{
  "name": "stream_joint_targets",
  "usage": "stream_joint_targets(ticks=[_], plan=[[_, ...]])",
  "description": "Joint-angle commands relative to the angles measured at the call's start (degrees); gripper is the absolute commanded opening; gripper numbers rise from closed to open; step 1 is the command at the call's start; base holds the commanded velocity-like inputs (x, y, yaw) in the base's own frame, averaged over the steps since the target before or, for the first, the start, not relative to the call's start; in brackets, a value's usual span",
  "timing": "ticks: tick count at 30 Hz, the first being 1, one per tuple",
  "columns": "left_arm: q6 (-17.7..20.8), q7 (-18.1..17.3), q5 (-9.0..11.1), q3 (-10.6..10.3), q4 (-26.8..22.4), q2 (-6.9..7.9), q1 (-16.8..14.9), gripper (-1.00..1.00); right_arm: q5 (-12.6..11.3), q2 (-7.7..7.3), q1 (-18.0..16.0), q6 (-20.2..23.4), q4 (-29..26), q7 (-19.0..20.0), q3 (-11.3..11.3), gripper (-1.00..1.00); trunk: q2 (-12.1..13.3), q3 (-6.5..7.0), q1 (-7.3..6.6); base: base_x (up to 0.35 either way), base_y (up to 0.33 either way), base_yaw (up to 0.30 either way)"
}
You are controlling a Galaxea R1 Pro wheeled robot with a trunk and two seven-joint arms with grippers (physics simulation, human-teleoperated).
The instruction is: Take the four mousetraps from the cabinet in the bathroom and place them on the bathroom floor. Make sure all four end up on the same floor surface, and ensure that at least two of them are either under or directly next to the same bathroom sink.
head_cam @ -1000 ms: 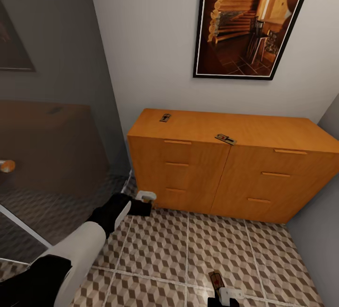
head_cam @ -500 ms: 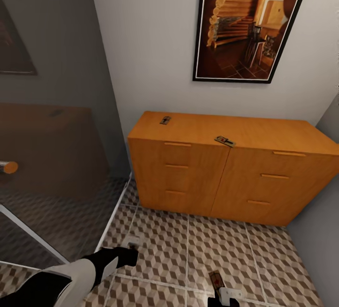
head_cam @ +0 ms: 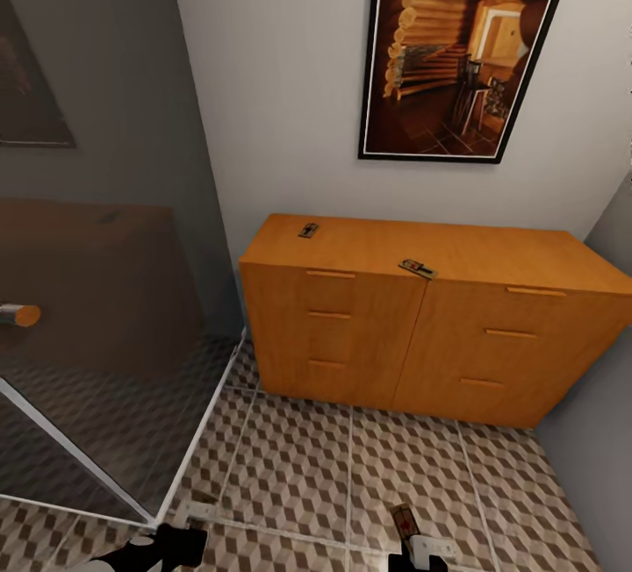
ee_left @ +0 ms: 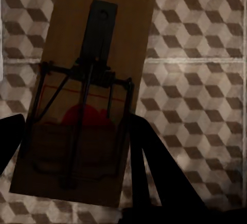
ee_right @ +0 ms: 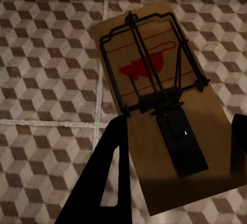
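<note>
Currently, two small tan wooden mousetraps lie on top of the wide orange-brown wooden cabinet (head_cam: 421, 309): one (head_cam: 307, 229) toward its 10 o'clock corner, the other (head_cam: 418, 268) at the front edge near the middle. Below, over the cube-patterned brown and beige tiled floor (head_cam: 298, 458), the left gripper (ee_left: 72, 152) has its dark fingers (ee_left: 149, 167) closed on a third mousetrap (ee_left: 82, 90). The right gripper (ee_right: 175, 177) clamps a fourth mousetrap (ee_right: 159, 100), which in the head view sits at 6 o'clock.

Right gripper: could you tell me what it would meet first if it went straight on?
Probably the bathroom floor: the right gripper, holding a mousetrap, points down at the tiles; depth is unclear.
</note>
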Motion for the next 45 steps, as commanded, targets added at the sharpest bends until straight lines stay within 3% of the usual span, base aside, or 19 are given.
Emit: stream_joint_targets(ticks=[1,4,6,9,11,14,18,23,26,32,45], plan=[[-3.9,-0.2,0.4,-0.4,0.3,0.42,0.7,-1.00,-0.3,-0.09,0.0,-0.1,0.0,-0.4,0.5,-1.00,0.0,0.05,0.00,0.000,0.000,0.000],[-13.4,0.2,0.6,-0.4,0.3,1.58,3.8,-1.00,-0.3,-1.10,0.0,-0.2,-0.1,-0.4,0.6,-1.00,0.0,0.33,0.00,0.000,0.000,0.000],[-15.3,1.7,0.7,-0.4,0.3,1.92,4.9,-1.00,-0.3,-1.34,0.0,-0.2,-0.2,-0.4,0.6,-1.00,0.0,0.51,0.00,0.000,0.000,0.000],[-19.8,7.5,0.7,-0.4,0.3,1.99,6.9,-1.00,-0.2,-1.87,0.0,-0.3,-0.5,-0.4,0.6,-1.00,0.0,0.79,0.00,0.000,0.000,0.000],[-23.6,11.1,0.7,-0.4,0.3,1.60,8.0,-1.00,-0.3,-3.04,0.0,-0.3,-0.9,-0.4,0.6,-1.00,0.0,0.98,0.00,0.000,0.000,0.000],[-26.3,16.7,0.7,-0.4,0.3,1.04,9.0,-1.00,-0.3,-5.16,0.0,-0.5,-2.0,-0.2,0.6,-1.00,0.0,1.25,0.00,0.000,0.000,0.000],[-27.2,21.1,0.8,-0.4,0.3,0.51,9.5,-1.00,-0.2,-6.95,0.0,-1.8,-2.4,-0.2,0.7,-1.00,0.0,1.55,0.00,0.000,0.000,0.000],[-27.3,22.0,1.0,-0.3,0.3,-0.72,9.6,-1.00,-0.2,-8.89,0.0,-3.3,-2.3,-0.1,0.7,-1.00,0.0,1.87,0.00,0.000,0.000,0.000],[-27.2,22.1,2.2,-0.3,0.3,-1.64,9.6,-1.00,-0.2,-9.65,0.0,-3.5,-2.0,-0.1,0.7,-1.00,0.0,2.09,0.00,0.000,0.000,0.000],[-27.1,22.2,3.5,-0.1,0.3,-1.82,9.6,-1.00,-0.1,-9.73,0.0,-3.6,-1.9,-0.2,0.8,-1.00,0.0,2.50,0.00,0.000,0.000,0.000],[-27.1,22.0,3.7,0.0,0.3,-1.80,9.6,-1.00,-0.2,-9.43,0.0,-3.6,-1.5,-0.2,0.7,-1.00,0.0,2.54,0.00,0.000,0.000,0.000]])
